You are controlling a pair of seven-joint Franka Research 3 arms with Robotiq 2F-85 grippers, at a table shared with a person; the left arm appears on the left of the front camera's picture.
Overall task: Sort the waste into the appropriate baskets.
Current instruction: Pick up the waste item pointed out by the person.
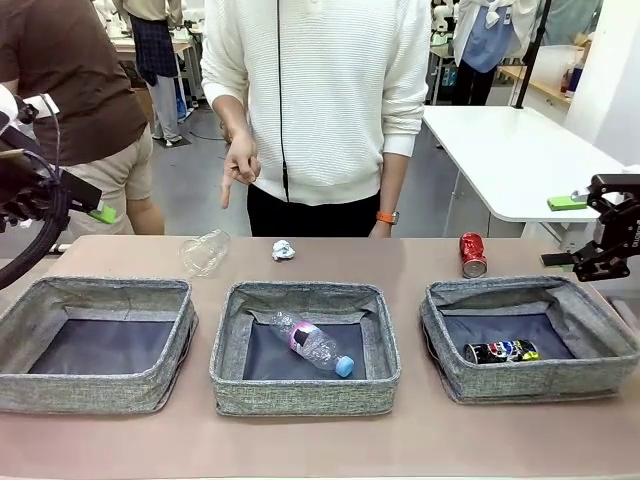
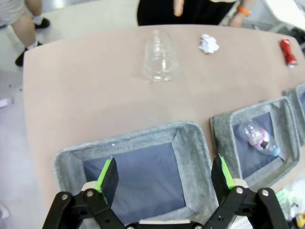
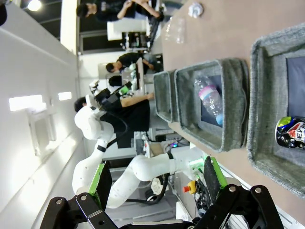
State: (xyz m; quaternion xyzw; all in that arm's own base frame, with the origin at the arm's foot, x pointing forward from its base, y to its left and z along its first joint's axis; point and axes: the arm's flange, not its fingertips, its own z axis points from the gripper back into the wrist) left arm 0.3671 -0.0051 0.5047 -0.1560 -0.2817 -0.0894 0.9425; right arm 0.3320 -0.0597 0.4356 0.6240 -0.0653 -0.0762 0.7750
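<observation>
Middle basket [image 1: 300, 395] sits nearest; left hand [image 2: 164, 168] and right hand [image 3: 155, 169] gape empty; the clear plastic cup [image 1: 205, 252] could squirt out when pinched

Surface: pinkish-brown table [image 1: 400, 450] | centre: middle basket [image 1: 305, 395], the landmark | to its left: left basket [image 1: 90, 392], standing apart | to its right: right basket [image 1: 530, 380], standing apart | beyond its far-left corner: clear plastic cup, on its side | beyond its far wall: crumpled white paper ball [image 1: 283, 250] | farther right, far side: red can [image 1: 472, 254]
</observation>
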